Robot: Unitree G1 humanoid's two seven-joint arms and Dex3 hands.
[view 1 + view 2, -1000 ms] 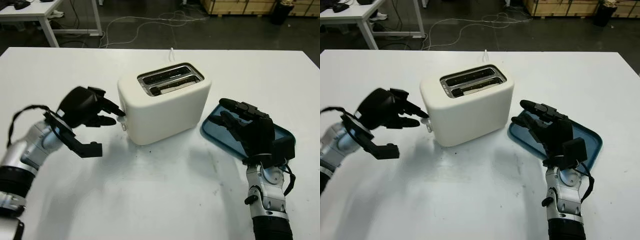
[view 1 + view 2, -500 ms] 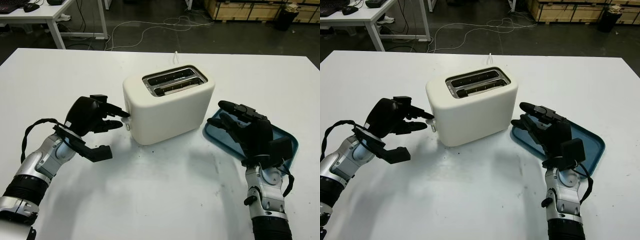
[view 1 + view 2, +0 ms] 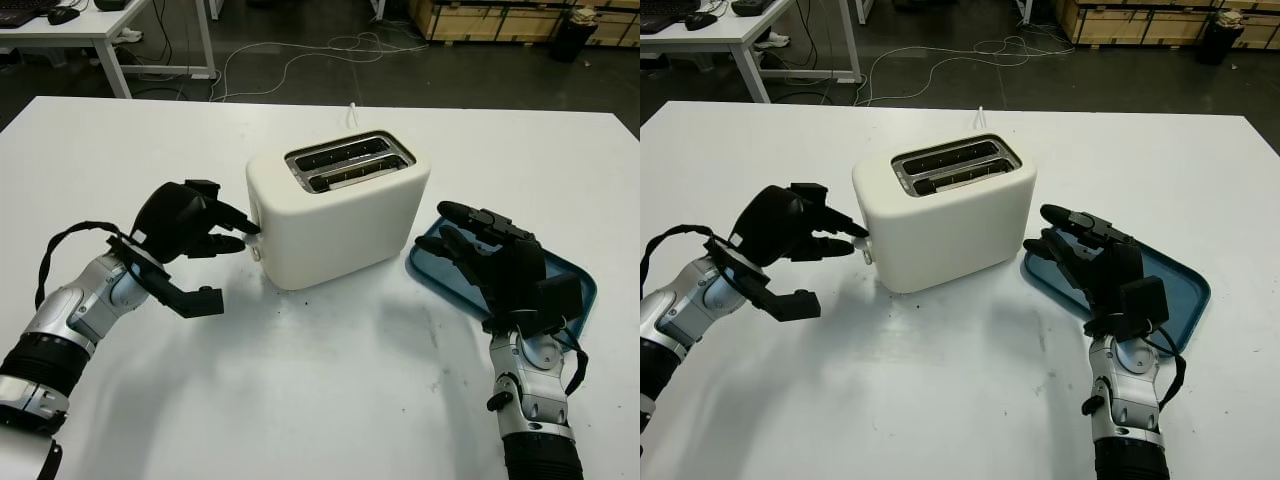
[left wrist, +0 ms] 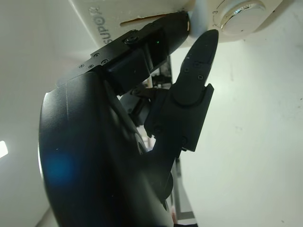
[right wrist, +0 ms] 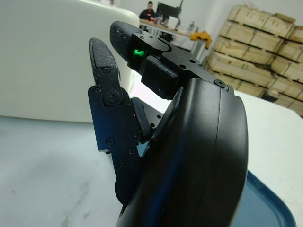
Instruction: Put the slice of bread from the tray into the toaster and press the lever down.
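Note:
A white two-slot toaster (image 3: pixel 335 210) stands in the middle of the table. A pale bread edge (image 3: pixel 355 178) sits low in its near slot. My left hand (image 3: pixel 245 235) is at the toaster's left end, one fingertip (image 4: pixel 163 33) lying on the white lever (image 4: pixel 198 12) above the dial (image 4: pixel 241 8), another finger (image 4: pixel 199 56) just below. It holds nothing. The blue tray (image 3: pixel 572 275) lies to the right of the toaster with nothing showing on it. My right hand (image 3: pixel 445 228) hovers open over the tray's near left corner, close to the toaster's right side (image 5: pixel 42 56).
The toaster's white cable (image 3: pixel 350 105) runs off the table's far edge. Beyond lie the floor, a white desk (image 3: pixel 60 20) at the back left and wooden crates (image 3: pixel 480 15) at the back right. Bare tabletop (image 3: pixel 330 380) stretches in front of the toaster.
The head view has shifted a little. My left hand stays at the lever with its wrist drawn slightly nearer the toaster. The right hand has not moved.

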